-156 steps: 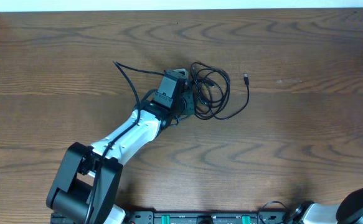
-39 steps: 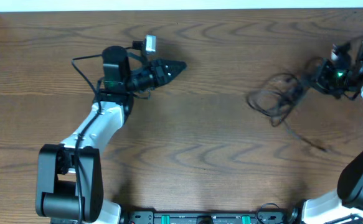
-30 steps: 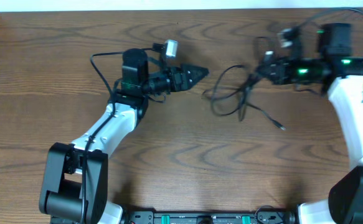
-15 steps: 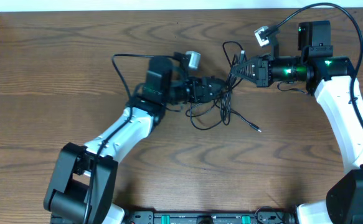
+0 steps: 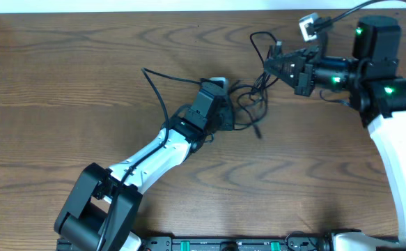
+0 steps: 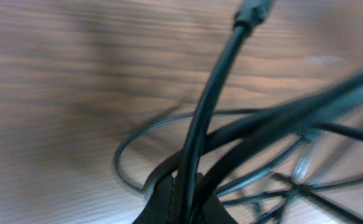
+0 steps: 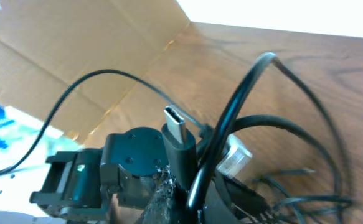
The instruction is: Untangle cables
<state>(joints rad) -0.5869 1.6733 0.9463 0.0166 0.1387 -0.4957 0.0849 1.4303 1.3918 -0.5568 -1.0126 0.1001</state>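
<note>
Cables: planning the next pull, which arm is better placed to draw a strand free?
Right, probably: the right tool grips a black cable beside its plug, while the left tool sits at the tangle and can anchor it.

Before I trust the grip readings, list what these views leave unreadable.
1. Left gripper, overhead: its own wrist covers the fingertips, so open or shut is unclear.
2. Left wrist view: motion blur smears the cables together.
3. Right gripper, right wrist view: the bottom edge cuts off the grip below the plug.
4. Overhead: the cables are too thin to trace which crosses over which.
</note>
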